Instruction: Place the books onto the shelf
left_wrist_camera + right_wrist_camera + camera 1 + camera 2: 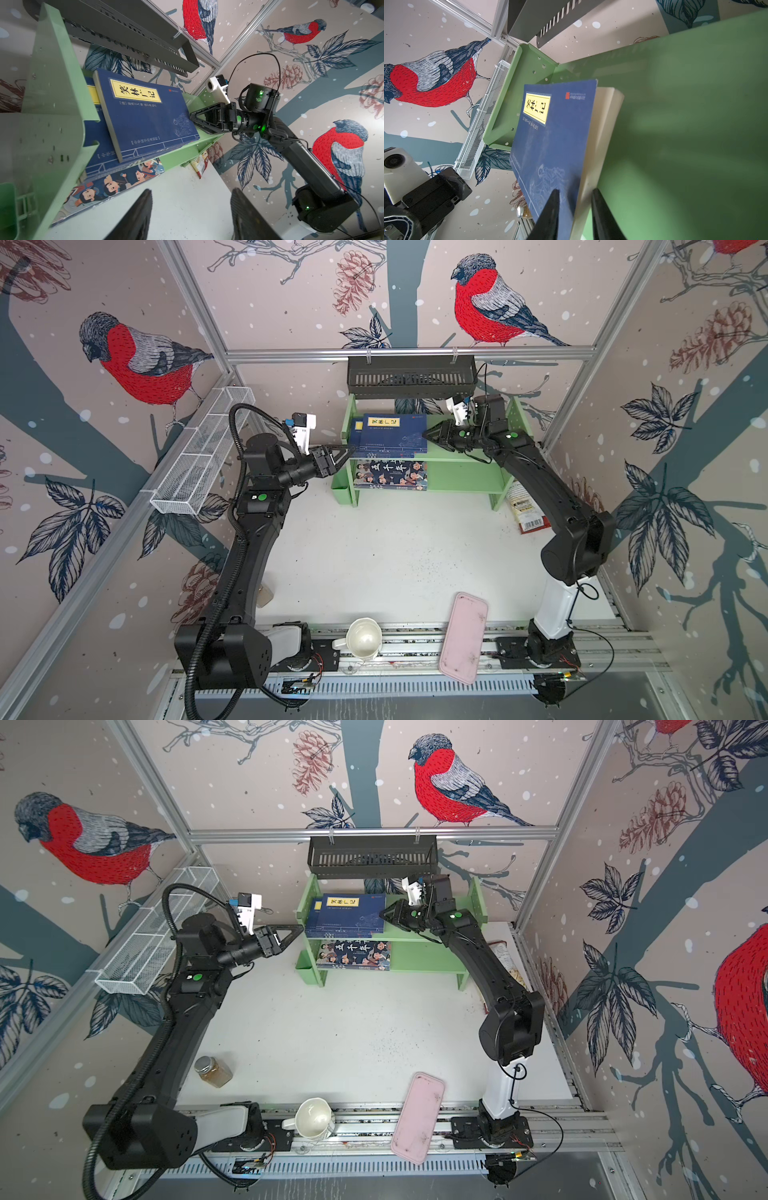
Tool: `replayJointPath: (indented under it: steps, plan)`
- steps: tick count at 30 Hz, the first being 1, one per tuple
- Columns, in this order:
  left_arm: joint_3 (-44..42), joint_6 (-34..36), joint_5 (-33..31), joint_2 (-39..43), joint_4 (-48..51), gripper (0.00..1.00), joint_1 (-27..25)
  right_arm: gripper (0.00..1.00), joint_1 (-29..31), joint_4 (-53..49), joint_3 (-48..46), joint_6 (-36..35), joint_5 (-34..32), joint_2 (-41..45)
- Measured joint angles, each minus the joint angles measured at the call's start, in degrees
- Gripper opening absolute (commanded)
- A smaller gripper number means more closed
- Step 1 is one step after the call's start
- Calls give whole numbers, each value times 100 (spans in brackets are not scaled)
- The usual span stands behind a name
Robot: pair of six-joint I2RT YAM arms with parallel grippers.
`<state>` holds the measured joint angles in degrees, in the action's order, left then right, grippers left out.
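The right hand point(575, 193) is set narrow about the right edge of the top navy book point(550, 135), one finger over the cover, one past the pages; a clamp cannot be told. The left hand point(191, 199) is held open at the left panel of the shelf point(465, 477). The navy books point(390, 433) are stacked flat on the upper tier, the cartoon book point(390, 475) below. A thin paperback is judged light, limp and slick, best taken by the whole block. Overhead room is cut by the black basket point(411, 377); a snack bag point(525, 506) lies to the right

black basket point(411, 377) low over shelf point(461, 477) top — open tabletop point(395, 556) in front
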<state>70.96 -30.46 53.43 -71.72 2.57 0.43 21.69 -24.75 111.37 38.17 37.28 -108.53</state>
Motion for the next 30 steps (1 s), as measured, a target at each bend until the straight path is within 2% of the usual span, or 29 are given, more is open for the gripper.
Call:
replayJointPath:
  steps: [9, 22, 30]
  plan:
    - [-11, 848, -511, -7, 544, 61, -39, 27, 48, -17, 157, 2, -9, -76]
    - [-168, 1974, -1488, -28, 861, 59, -214, 27, 105, -7, 299, 70, -7, -214]
    - [-339, 2428, -1937, -96, 876, 59, -289, 27, 153, 44, 315, 111, -2, -245]
